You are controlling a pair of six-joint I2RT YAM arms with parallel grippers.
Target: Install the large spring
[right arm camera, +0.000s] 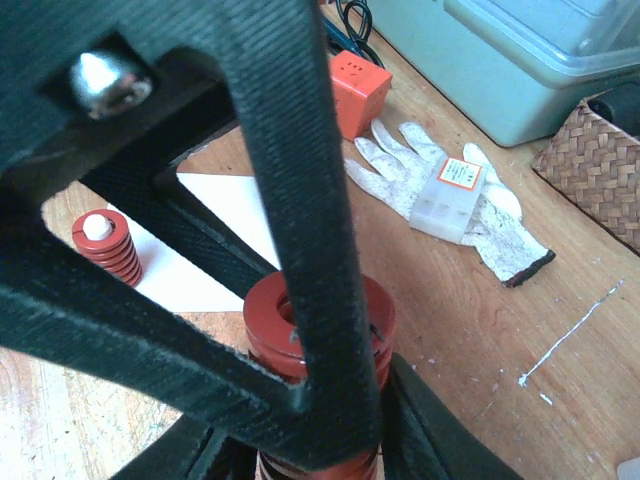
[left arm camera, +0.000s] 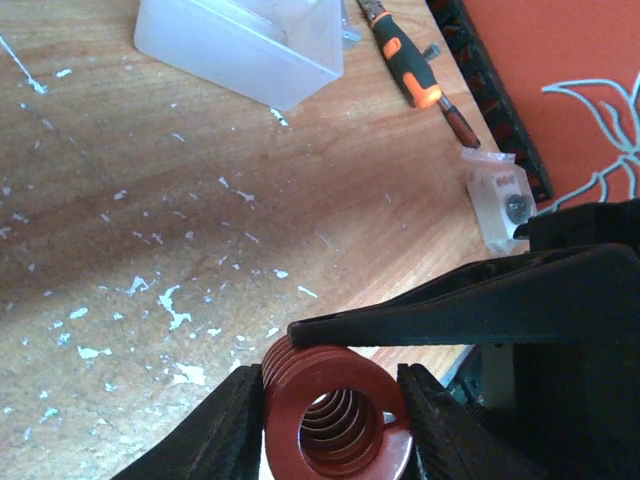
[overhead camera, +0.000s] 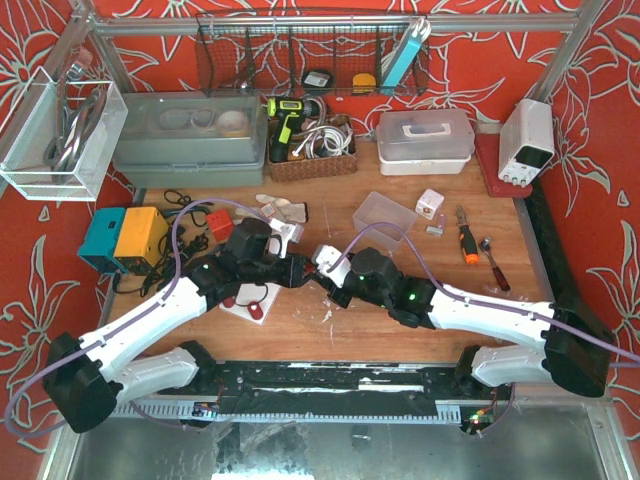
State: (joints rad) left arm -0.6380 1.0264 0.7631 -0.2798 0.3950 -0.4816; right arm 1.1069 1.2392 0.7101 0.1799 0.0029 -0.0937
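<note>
The large red spring (left arm camera: 335, 405) stands between my left gripper's (left arm camera: 330, 425) two fingers, its open end towards the camera, and they press on both its sides. In the right wrist view the same spring (right arm camera: 372, 305) runs down between my right gripper's (right arm camera: 310, 450) fingers, with the left gripper's black fingers crossing in front. One right finger (left arm camera: 420, 305) lies across the top of the spring. In the top view both grippers (overhead camera: 300, 270) (overhead camera: 326, 276) meet mid-table and hide the spring. A small red spring (right arm camera: 105, 250) sits on a white-tipped peg on the white base plate (right arm camera: 190, 275).
A clear plastic tub (overhead camera: 383, 215) and an orange-handled screwdriver (overhead camera: 466, 242) lie to the right. A white glove (right arm camera: 480, 215) with a small plastic case on it and a red box (right arm camera: 358, 90) lie behind the plate. A small clear block (left arm camera: 497, 195) lies near the table's edge.
</note>
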